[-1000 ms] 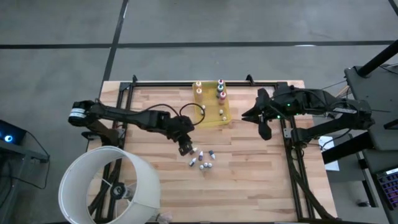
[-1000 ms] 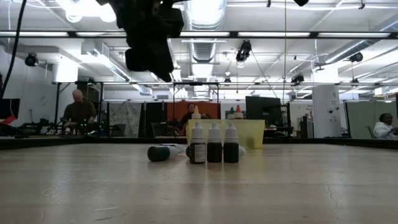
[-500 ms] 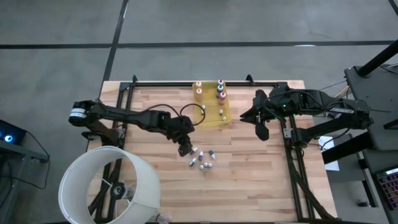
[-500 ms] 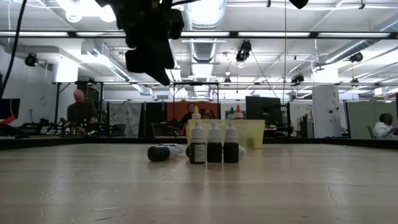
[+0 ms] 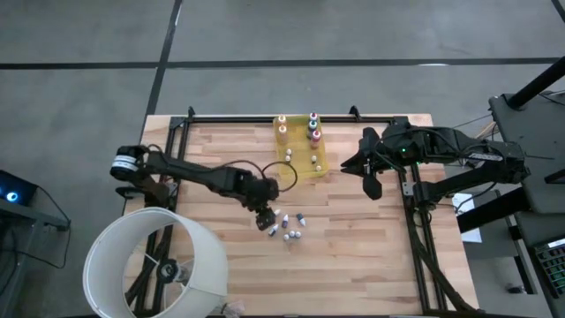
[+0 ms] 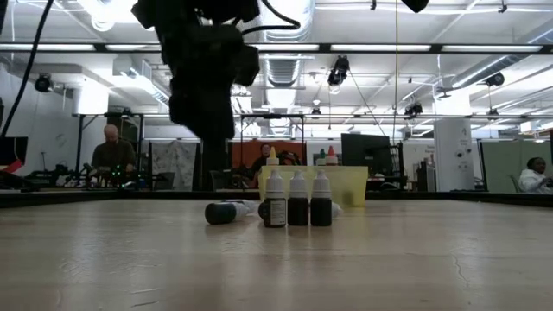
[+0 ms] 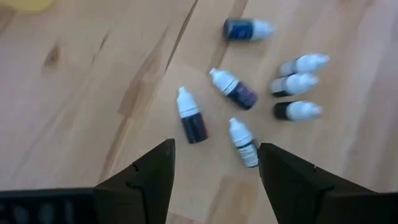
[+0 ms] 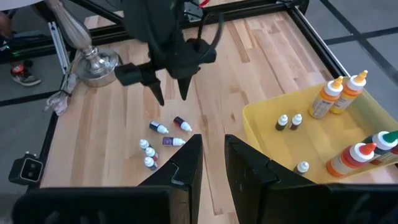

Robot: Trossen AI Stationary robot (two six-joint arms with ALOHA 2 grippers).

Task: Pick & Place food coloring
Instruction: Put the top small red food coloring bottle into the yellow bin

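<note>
Left gripper hovers near mid-table, fingers spread, holding nothing, just above a loose cluster of food coloring bottles; three stand upright, the others lie on their sides. More bottles sit in the yellow tray at the table's far edge. Right gripper waits by the right edge, fingers nearly together, empty

High cam overhead, low cam table-level; both share bottles.
</note>
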